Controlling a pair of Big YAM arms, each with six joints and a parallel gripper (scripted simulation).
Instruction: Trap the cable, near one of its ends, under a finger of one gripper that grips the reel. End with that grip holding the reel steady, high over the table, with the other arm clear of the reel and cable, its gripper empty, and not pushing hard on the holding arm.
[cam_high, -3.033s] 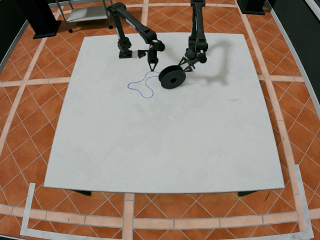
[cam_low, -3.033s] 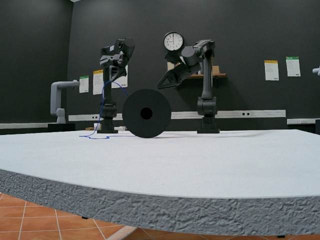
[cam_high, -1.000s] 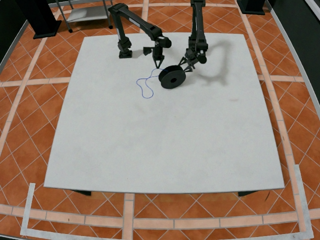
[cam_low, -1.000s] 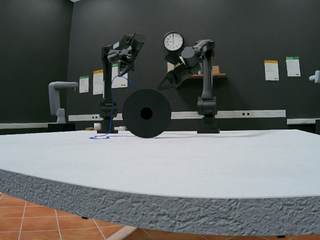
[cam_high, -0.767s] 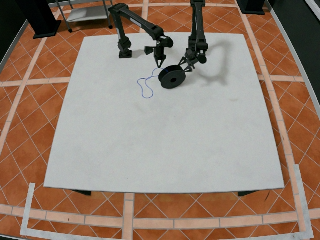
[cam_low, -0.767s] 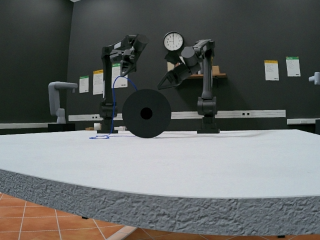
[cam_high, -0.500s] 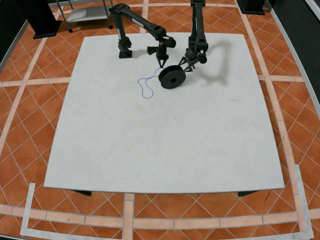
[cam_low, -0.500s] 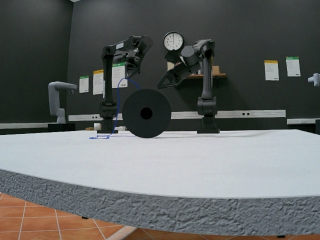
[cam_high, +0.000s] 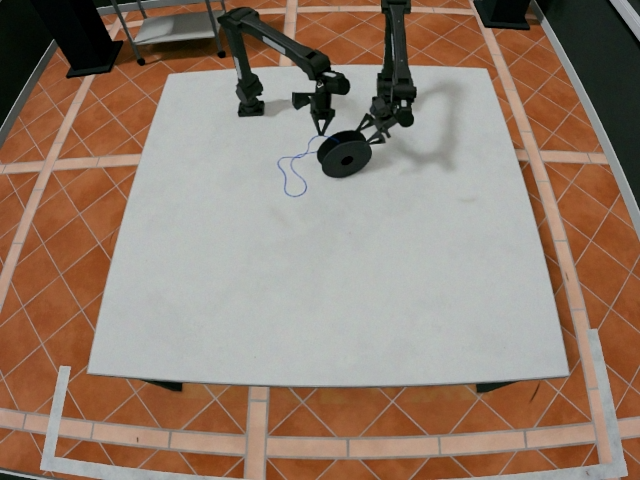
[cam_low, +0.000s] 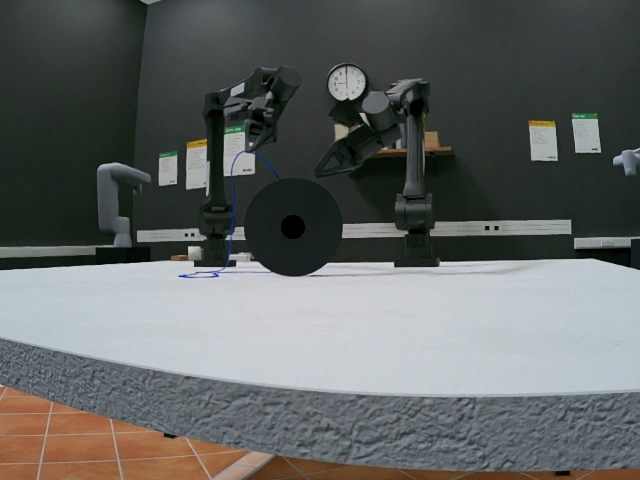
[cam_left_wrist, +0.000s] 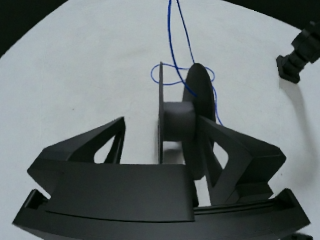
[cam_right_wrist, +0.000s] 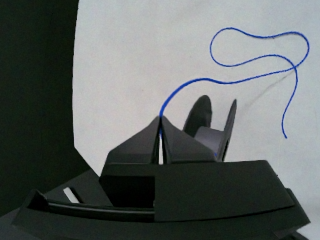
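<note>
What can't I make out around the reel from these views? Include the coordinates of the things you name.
- Cable (cam_high: 294, 196) (cam_low: 233, 191) (cam_left_wrist: 171, 40) (cam_right_wrist: 203, 78) inside the reel (cam_high: 336, 167) (cam_low: 293, 206) (cam_left_wrist: 179, 120) (cam_right_wrist: 209, 137): exterior, behind the front flange.
- Cable inside the right end effector (cam_high: 322, 134) (cam_low: 249, 150) (cam_right_wrist: 161, 118): right wrist, mostly covered by its fingers.
- Left end effector (cam_high: 363, 135) (cam_low: 316, 173) (cam_left_wrist: 161, 118) touching the reel: left wrist, finger overlaps flange.
- Left arm's upper part: top, cut off by picture edge.
</note>
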